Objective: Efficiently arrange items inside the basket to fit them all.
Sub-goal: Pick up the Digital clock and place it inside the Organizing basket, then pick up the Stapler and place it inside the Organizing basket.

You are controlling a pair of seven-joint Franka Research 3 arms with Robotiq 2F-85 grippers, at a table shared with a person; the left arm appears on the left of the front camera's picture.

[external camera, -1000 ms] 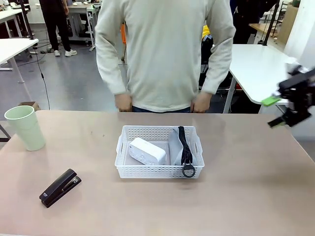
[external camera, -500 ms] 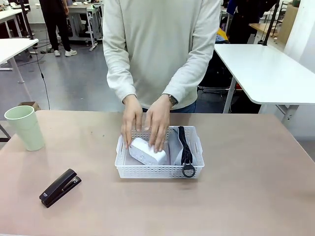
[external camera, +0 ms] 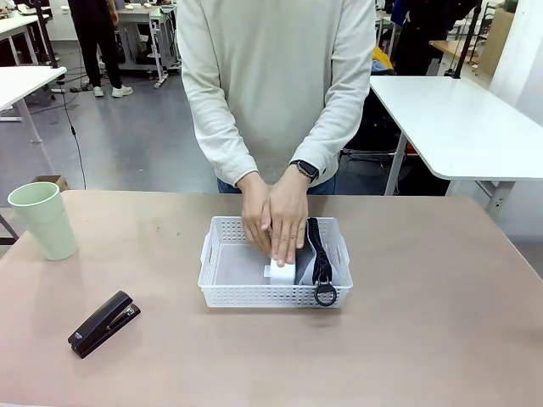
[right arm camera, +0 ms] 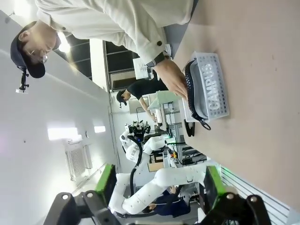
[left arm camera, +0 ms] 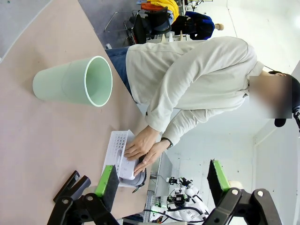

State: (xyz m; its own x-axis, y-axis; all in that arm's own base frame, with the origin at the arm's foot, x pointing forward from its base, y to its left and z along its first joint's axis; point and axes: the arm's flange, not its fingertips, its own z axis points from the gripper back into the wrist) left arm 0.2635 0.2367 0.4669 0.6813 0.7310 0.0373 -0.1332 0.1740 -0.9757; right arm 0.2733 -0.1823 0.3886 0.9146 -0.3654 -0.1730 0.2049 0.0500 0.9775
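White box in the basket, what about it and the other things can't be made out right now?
Small white box: front view, the person's hands cover all but one end, so how it stands is unclear.
Grey pouch: front view, hands and box hide most of its side.
Basket contents: left wrist view, too small and under the hands.

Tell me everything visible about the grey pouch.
The grey CAMPUS pouch looks like soft fabric, with a black zipper along its top and a black ring hanging over the near rim. It stands on edge at the right side of the white basket, with the small white box close beside it on its left.
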